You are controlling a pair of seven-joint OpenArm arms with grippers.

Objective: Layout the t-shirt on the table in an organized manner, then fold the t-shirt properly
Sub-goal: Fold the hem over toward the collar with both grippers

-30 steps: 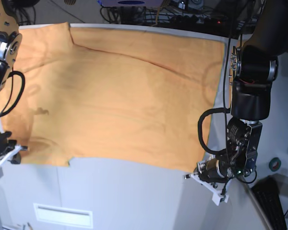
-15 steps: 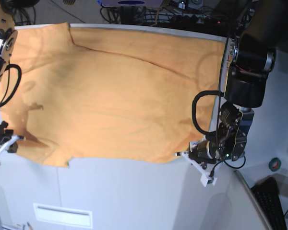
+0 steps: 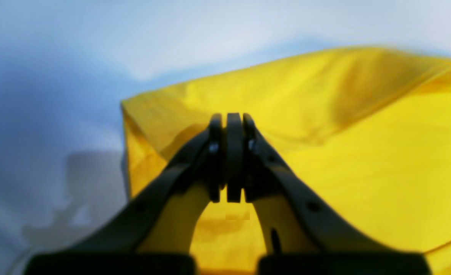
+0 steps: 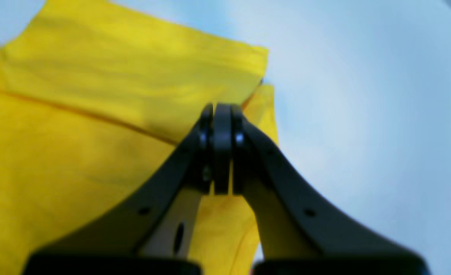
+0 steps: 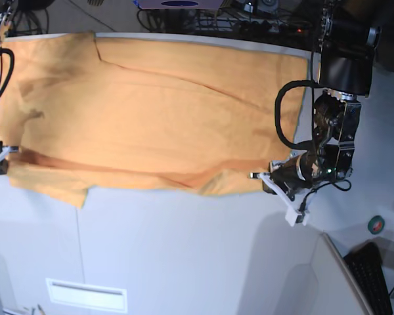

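Observation:
The light orange t-shirt [image 5: 151,98] lies spread across the far half of the white table [image 5: 184,249], its near edge raised into a fold. My left gripper [image 5: 264,177] is shut on the shirt's near right corner. In the left wrist view its closed fingertips [image 3: 228,126] pinch the yellow-looking cloth [image 3: 363,152]. My right gripper [image 5: 5,156] is shut on the near left corner. In the right wrist view its fingertips [image 4: 221,114] are pressed together over the cloth [image 4: 76,133], next to the bare table [image 4: 363,114].
Cables and equipment [image 5: 249,20] run behind the table's far edge. A dark tape roll [image 5: 377,224] and a keyboard [image 5: 371,275] sit at the right. A white rectangular label [image 5: 85,295] is near the front edge.
Both grippers have moved toward the far edge, carrying the shirt's near hem with them. More bare table shows in front, and a crease has formed across the shirt.

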